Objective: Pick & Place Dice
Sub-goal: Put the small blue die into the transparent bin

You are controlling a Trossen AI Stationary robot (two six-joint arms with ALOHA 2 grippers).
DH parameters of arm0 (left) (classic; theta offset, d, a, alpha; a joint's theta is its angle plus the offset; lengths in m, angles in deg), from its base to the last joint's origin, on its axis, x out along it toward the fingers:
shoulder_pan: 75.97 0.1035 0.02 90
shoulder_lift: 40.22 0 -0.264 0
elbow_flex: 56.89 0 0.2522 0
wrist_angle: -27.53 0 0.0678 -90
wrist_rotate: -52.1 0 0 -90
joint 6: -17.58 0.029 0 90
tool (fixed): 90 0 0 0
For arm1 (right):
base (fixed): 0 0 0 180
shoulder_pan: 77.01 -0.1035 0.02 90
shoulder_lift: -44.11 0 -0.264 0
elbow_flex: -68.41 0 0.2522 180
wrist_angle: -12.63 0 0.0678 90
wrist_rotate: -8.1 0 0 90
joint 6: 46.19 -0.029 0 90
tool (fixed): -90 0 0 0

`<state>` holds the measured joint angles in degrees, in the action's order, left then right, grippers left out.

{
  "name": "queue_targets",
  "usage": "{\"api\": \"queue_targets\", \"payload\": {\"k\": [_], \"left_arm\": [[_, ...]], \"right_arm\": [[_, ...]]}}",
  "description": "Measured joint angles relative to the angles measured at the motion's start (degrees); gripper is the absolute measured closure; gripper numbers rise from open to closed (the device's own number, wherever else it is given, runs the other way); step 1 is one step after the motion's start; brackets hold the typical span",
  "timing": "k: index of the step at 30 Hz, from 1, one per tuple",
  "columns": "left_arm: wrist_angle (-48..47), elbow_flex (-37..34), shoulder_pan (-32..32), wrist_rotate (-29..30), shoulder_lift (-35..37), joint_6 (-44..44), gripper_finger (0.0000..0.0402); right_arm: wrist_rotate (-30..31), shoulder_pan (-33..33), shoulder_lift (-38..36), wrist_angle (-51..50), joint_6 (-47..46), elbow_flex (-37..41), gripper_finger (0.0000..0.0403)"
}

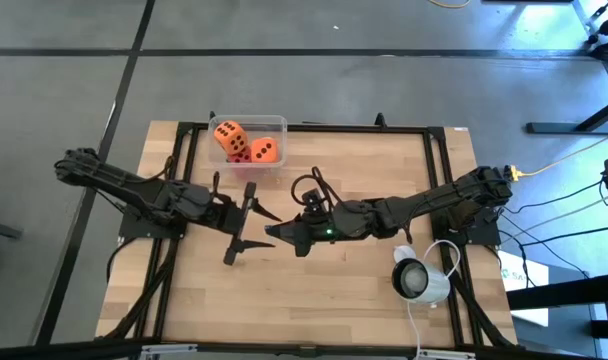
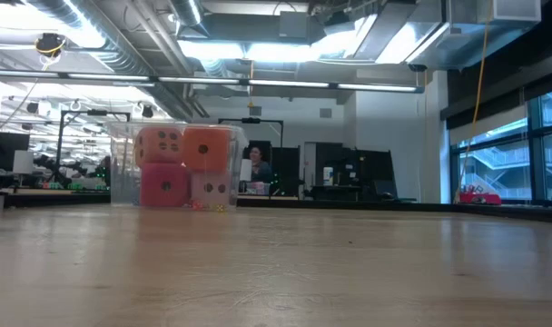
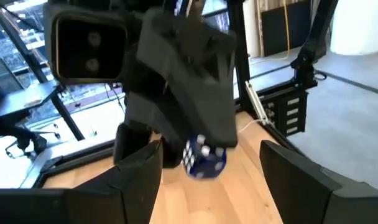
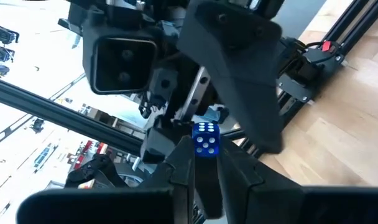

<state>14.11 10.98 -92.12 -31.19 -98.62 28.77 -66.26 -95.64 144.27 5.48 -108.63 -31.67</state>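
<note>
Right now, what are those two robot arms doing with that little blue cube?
The right gripper is holding a small blue die between its fingers, up above the middle of the wooden table. The left gripper faces it with its fingers spread wide, close to the die but not gripping it. Four bigger dice, two orange, one red and one pink, sit stacked in a clear box at the table's far edge.

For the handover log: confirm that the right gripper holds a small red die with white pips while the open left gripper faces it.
Not quite. The small die with white pips clamped in the right gripper is blue, not red; the right wrist view shows it. The rest stands: the open left gripper faces it.
</note>
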Motion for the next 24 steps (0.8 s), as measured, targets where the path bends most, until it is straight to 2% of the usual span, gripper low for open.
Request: {"api": "queue_targets", "payload": {"k": [5, 13, 18, 24], "left_arm": [[3.18, -0.02, -0.37, -0.03, 0.29, 0.01, 0.0139], [3.1, -0.02, -0.37, -0.88, 0.37, 0.01, 0.0143], [2.87, 0.0, -0.37, -2.26, 0.39, 0.04, 0.0175], [2.91, -0.01, -0.37, -3.19, 0.4, 0.17, 0.0239]], "right_arm": [[0.02, 0.0, 0.0, -0.02, 0.21, 0.0, 0.0358], [0.02, -0.23, 0.0, 0.24, 0.53, 0.0, 0.0358], [0.01, -0.61, 0.0, 0.24, 0.53, 0.0, 0.0358], [0.24, -0.74, 0.0, 0.22, 0.51, 0.0, 0.0361]]}}
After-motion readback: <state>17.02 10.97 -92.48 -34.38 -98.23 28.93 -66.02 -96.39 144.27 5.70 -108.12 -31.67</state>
